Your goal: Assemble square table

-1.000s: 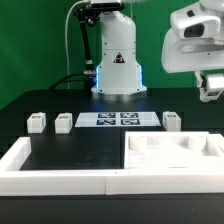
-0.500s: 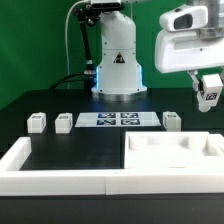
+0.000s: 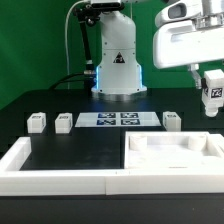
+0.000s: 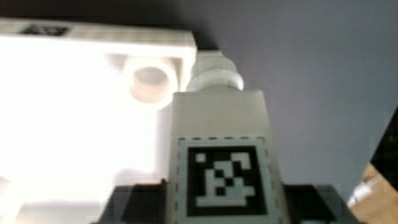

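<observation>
My gripper (image 3: 213, 88) hangs high at the exterior view's right, shut on a white block leg (image 3: 213, 93) whose tag faces the camera. In the wrist view the leg (image 4: 221, 125) juts out from between the dark fingers (image 4: 139, 200), its round peg end over the edge of the white square slab (image 4: 71, 110). The gripper (image 4: 222, 203) is above the slab (image 3: 170, 158), which lies at the front right. Three more legs stand on the table: two at the left (image 3: 37, 122) (image 3: 64, 121) and one at the right (image 3: 172, 120).
The long white rim wall (image 3: 25, 160) runs along the front and left of the black mat. The marker board (image 3: 120, 119) lies between the legs. The robot base (image 3: 117, 60) stands behind it.
The hand has come closer. The held leg has turned so its tag faces the camera. The other parts have not moved.
</observation>
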You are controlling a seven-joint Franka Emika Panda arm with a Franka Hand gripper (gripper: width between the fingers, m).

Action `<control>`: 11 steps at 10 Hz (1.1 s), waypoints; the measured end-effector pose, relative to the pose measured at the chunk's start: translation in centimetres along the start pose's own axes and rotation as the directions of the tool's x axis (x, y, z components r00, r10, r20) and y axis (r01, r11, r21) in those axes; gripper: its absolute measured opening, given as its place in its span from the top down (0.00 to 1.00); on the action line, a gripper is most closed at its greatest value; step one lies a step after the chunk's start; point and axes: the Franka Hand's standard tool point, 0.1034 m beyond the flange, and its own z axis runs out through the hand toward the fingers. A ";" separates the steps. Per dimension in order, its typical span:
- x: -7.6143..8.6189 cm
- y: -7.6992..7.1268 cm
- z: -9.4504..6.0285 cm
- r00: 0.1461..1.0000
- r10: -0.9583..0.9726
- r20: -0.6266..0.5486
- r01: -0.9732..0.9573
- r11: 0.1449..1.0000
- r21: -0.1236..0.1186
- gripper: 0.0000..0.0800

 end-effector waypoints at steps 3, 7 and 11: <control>1.9 2.1 1.0 0.997 -0.067 -0.039 0.067 0.998 -0.014 0.64; 3.1 2.5 1.1 0.996 -0.085 -0.036 0.084 0.996 -0.015 0.64; 3.9 3.2 2.3 0.994 -0.104 -0.033 0.103 0.994 -0.018 0.64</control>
